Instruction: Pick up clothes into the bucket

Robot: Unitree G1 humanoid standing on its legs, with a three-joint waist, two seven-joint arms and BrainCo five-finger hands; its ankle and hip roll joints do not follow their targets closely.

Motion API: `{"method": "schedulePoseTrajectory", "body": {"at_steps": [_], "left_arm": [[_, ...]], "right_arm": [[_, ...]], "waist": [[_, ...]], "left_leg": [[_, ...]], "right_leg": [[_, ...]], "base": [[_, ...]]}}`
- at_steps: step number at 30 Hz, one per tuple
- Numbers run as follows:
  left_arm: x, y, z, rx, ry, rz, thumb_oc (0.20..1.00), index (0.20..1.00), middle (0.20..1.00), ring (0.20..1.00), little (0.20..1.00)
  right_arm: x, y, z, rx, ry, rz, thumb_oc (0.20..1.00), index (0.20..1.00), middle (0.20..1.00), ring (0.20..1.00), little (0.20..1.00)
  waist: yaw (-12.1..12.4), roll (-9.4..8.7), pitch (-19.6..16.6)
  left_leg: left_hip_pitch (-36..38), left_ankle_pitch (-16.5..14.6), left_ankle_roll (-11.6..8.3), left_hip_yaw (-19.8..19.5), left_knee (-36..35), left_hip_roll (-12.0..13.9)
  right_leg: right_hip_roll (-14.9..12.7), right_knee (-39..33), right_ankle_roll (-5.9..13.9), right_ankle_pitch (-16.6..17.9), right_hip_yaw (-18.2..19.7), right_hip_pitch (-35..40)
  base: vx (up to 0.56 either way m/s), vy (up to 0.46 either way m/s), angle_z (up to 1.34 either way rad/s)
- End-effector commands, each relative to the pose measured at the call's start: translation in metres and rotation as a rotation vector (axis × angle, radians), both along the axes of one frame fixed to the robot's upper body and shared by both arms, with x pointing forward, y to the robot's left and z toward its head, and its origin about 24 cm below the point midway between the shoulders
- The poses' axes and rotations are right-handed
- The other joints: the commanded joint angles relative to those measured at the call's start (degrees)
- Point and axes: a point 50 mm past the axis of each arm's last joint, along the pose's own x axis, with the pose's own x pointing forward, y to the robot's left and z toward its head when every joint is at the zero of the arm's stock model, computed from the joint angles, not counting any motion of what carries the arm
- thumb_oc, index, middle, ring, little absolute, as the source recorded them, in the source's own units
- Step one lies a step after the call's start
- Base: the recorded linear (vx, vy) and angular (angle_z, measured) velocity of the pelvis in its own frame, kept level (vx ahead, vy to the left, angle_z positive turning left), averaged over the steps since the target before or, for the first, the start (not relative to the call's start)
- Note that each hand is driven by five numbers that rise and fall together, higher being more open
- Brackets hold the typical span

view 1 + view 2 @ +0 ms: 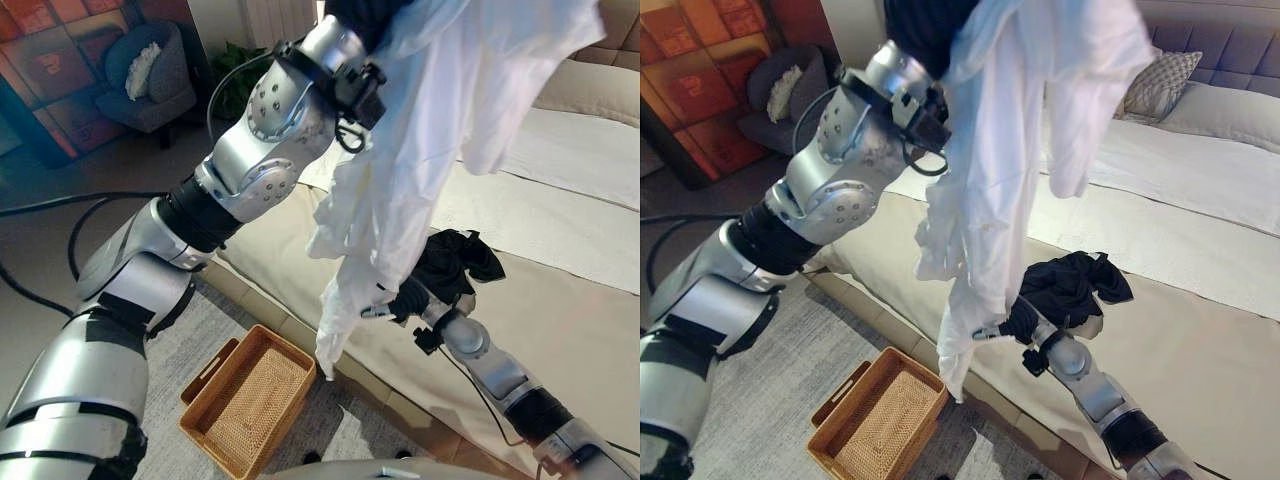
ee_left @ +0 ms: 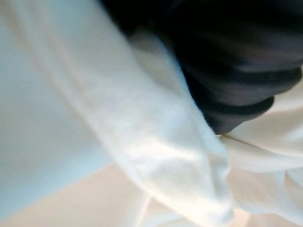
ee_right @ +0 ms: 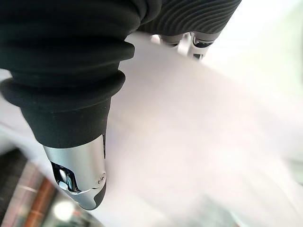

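The left hand [image 2: 236, 71] was raised high above the bed [image 1: 560, 320], its dark ribbed cover at the top of the head views and its fingers buried in the white garment [image 1: 400, 200] — whether they were curled round the cloth could not be told. The garment hung from that hand with its long axis near vertical, its lower end pointing down at the bed's front edge, above and slightly to the right of the wicker basket [image 1: 250, 400].

The right hand [image 1: 1025, 325] reached across the bed and met the garment's lower part. In the right wrist view the thumb [image 3: 80, 179] stood clear of the cloth and the other fingers [image 3: 199, 42] showed at their bases only, so its state could not be told either.

A black garment [image 1: 1075, 285] lay crumpled on the bed just behind the right hand. The wicker basket sat on the grey rug [image 1: 190, 345] on the floor beside the bed, its long axis running diagonally.
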Motion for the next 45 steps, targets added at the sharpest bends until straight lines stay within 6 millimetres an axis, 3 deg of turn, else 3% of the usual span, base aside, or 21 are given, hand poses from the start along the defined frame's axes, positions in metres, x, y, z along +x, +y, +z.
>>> {"method": "schedulePoseTrajectory", "body": {"at_steps": [1, 10, 19, 20, 21, 22, 23, 28, 32, 34, 39, 40, 43, 45], "left_arm": [[-0.024, 0.007, 0.067, -0.213, -0.177, -0.015, 0.2, 0.2, 0.2, 0.2, 0.2], [-0.027, 0.004, 0.067, -0.245, -0.173, -0.035, 0.2, 0.2, 0.2, 0.2, 0.2], [-0.019, 0.021, 0.063, -0.282, -0.162, 0.021, 0.2, 0.2, 0.2, 0.2, 0.2], [-0.017, 0.025, 0.061, -0.285, -0.157, 0.035, 0.2, 0.2, 0.2, 0.2, 0.2], [-0.011, 0.034, 0.059, -0.279, -0.157, 0.083, 0.2, 0.2, 0.2, 0.2, 0.2], [-0.011, 0.034, 0.059, -0.279, -0.157, 0.083, 0.2, 0.2, 0.2, 0.2, 0.2], [-0.006, 0.044, 0.056, -0.284, -0.145, 0.119, 0.2, 0.2, 0.2, 0.2, 0.2], [0.004, 0.067, 0.05, -0.27, -0.148, 0.224, 0.2, 0.2, 0.2, 0.2, 0.2], [0.018, 0.102, 0.04, -0.239, -0.14, 0.394, 0.2, 0.2, 0.2, 0.2, 0.2], [0.02, 0.11, 0.038, -0.232, -0.142, 0.431, 0.2, 0.2, 0.2, 0.2, 0.2], [0.03, 0.16, 0.022, -0.225, -0.119, 0.637, 0.2, 0.2, 0.2, 0.2, 0.2], [0.03, 0.16, 0.021, -0.225, -0.117, 0.637, 0.2, 0.2, 0.2, 0.2, 0.2], [0.034, 0.192, 0.003, -0.232, -0.07, 0.762, 0.2, 0.2, 0.2, 0.2, 0.2], [0.035, 0.197, -0.002, -0.226, -0.061, 0.783, 0.2, 0.2, 0.2, 0.2, 0.2]], "right_arm": [[-0.001, 0.015, 0.008, 0.033, -0.04, 0.056, 1.0, 1.0, 1.0, 1.0, 1.0], [0.001, 0.038, 0.004, 0.174, 0.029, 0.07, 1.0, 1.0, 1.0, 1.0, 1.0], [0.004, 0.049, 0.015, 0.398, 0.042, 0.016, 1.0, 1.0, 1.0, 1.0, 1.0], [0.004, 0.049, 0.017, 0.418, 0.038, 0.009, 0.771, 0.771, 0.771, 0.771, 0.771], [0.004, 0.048, 0.02, 0.449, 0.03, -0.002, 0.36, 0.36, 0.36, 0.36, 0.36], [0.003, 0.048, 0.02, 0.449, 0.03, -0.002, 0.36, 0.36, 0.36, 0.36, 0.36], [0.003, 0.047, 0.021, 0.476, 0.029, -0.013, 0.2, 0.2, 0.2, 0.2, 0.2], [0.003, 0.045, 0.026, 0.511, 0.013, -0.028, 0.2, 0.2, 0.2, 0.2, 0.2], [0.003, 0.036, 0.029, 0.531, -0.007, -0.062, 0.2, 0.2, 0.2, 0.2, 0.2], [0.003, 0.033, 0.03, 0.539, -0.01, -0.071, 0.2, 0.2, 0.2, 0.2, 0.2], [0.004, 0.014, 0.041, 0.581, -0.075, -0.131, 0.2, 0.2, 0.2, 0.2, 0.2], [0.003, 0.014, 0.041, 0.581, -0.073, -0.132, 0.2, 0.2, 0.2, 0.2, 0.2], [0.005, -0.004, 0.056, 0.644, -0.144, -0.194, 0.2, 0.2, 0.2, 0.2, 0.2], [0.005, -0.008, 0.059, 0.661, -0.161, -0.208, 0.2, 0.2, 0.2, 0.2, 0.2]], "waist": [[1.37, -1.77, -2.31], [1.56, -1.32, -2.12], [1.84, -0.36, -1.58], [1.83, -0.26, -1.51], [1.9, -0.03, -1.32], [1.9, -0.02, -1.32], [1.97, 0.14, -1.15], [2.28, 0.16, -0.83], [2.61, -0.04, -0.3], [2.73, -0.05, -0.3], [2.86, -0.54, -0.13], [2.9, -0.45, -0.2], [2.81, -0.94, -0.21], [2.76, -0.89, -0.31]], "left_leg": [[1.85, -6.94, 1.17, 0.51, 3.74, -0.91], [1.96, -6.91, 1.2, 0.52, 3.62, -0.88], [1.77, -6.96, 1.33, 1.22, 3.69, -0.99], [1.74, -6.99, 1.33, 1.32, 3.75, -1.01], [1.74, -7.02, 1.4, 1.56, 3.8, -1.1], [1.73, -7.02, 1.4, 1.58, 3.8, -1.1], [1.61, -7.07, 1.41, 1.79, 3.93, -1.17], [1.34, -7.18, 1.43, 2.47, 4.16, -1.17], [1.13, -7.38, 1.57, 3.43, 4.36, -1.07], [1.52, -7.86, 1.58, 3.74, 4.26, -0.95], [1.37, -7.61, 1.55, 5.23, 4.27, -0.65], [1.73, -8.03, 1.53, 5.23, 4.13, -0.56], [1.82, -7.7, 1.47, 5.79, 4.06, -0.32], [2.28, -8.15, 1.4, 5.76, 3.9, -0.18]], "right_leg": [[-2.11, 6.96, 1.96, -2.72, 1.09, -2.23], [-2.04, 6.6, 1.89, -2.64, 1.13, -2.06], [-2.27, 6.43, 2.14, -2.31, 1.26, -2.39], [-2.31, 6.44, 2.16, -2.3, 1.28, -2.4], [-2.37, 6.5, 2.21, -2.22, 1.34, -2.54], [-2.37, 6.51, 2.21, -2.22, 1.35, -2.55], [-2.45, 6.57, 2.26, -2.16, 1.38, -2.69], [-2.48, 6.6, 2.41, -1.96, 1.66, -3.12], [-2.54, 7.13, 2.69, -1.79, 2.33, -3.88], [-2.43, 7.21, 2.75, -2.19, 2.48, -3.69], [-2.3, 7.27, 2.93, -1.63, 3.21, -4.52], [-2.22, 7.28, 2.99, -2.07, 3.24, -4.26], [-2.13, 7.37, 2.99, -1.78, 3.38, -4.59], [-2.0, 7.35, 3.02, -2.29, 3.36, -4.16]], "base": [[0.0, 0.0, 0.0], [0.0, 0.0, 0.0], [0.0, 0.0, 0.0], [0.0, 0.0, 0.0], [0.0, 0.0, 0.0], [0.0, 0.0, 0.0], [0.0, 0.0, 0.0], [0.0, 0.0, 0.0], [0.01, 0.004, -0.05], [0.03, 0.003, -0.15], [0.0, 0.006, -0.17], [0.05, 0.006, -0.14], [0.02, -0.003, -0.17], [0.03, 0.0, -0.08]]}}
